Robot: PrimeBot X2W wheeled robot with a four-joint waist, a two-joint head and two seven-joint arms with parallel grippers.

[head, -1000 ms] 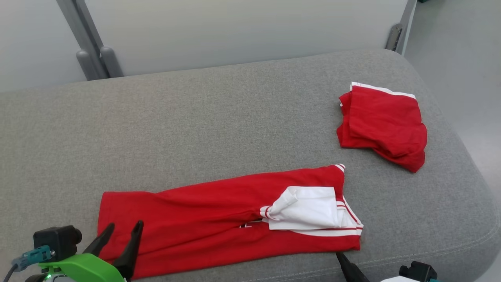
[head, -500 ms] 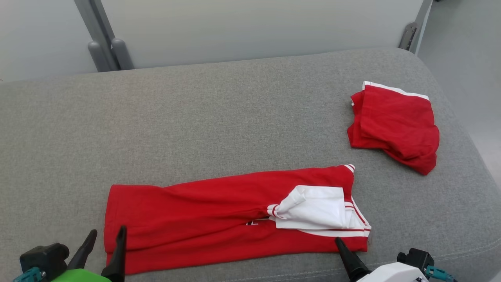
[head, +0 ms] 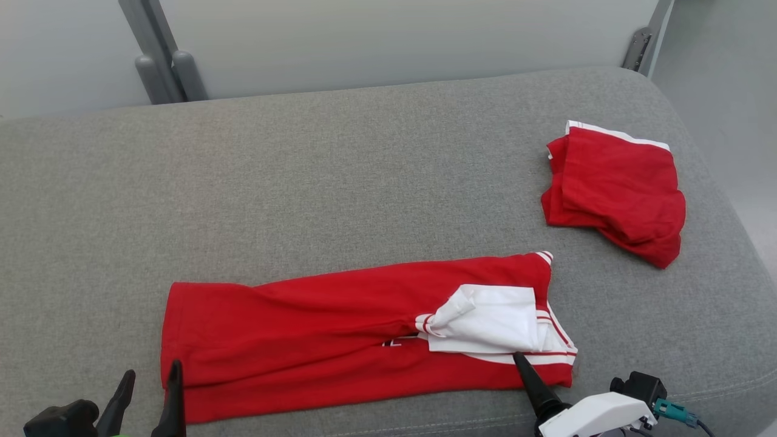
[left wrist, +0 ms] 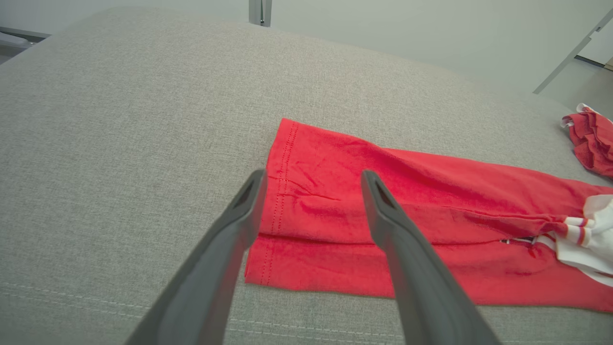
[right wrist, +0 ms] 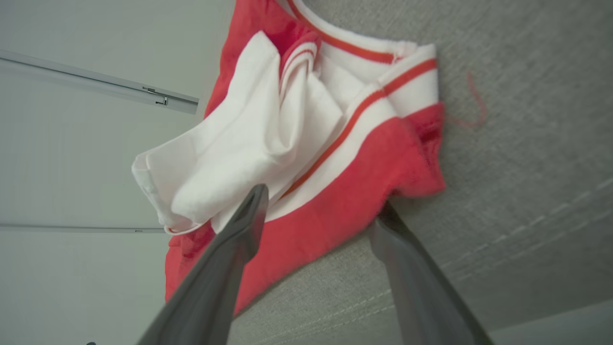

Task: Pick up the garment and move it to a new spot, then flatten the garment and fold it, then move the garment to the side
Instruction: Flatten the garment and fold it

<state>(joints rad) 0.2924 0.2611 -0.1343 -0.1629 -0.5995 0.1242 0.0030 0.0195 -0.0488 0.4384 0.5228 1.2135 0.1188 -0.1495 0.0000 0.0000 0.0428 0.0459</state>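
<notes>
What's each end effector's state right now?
Left end effector: open, empty, by the red shirt hem.
Right end effector: open, straddling the shirt's striped corner, not gripping.

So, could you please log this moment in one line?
left gripper open, at garment hem | right gripper open, at white-striped corner | nothing held

My left gripper [left wrist: 312,178] hangs with both dark fingers spread wide above the stitched hem of the long red garment [left wrist: 431,201], laid out across the grey cushion [left wrist: 119,120]. A second red bundle [left wrist: 591,143] sits at the right edge.
</notes>
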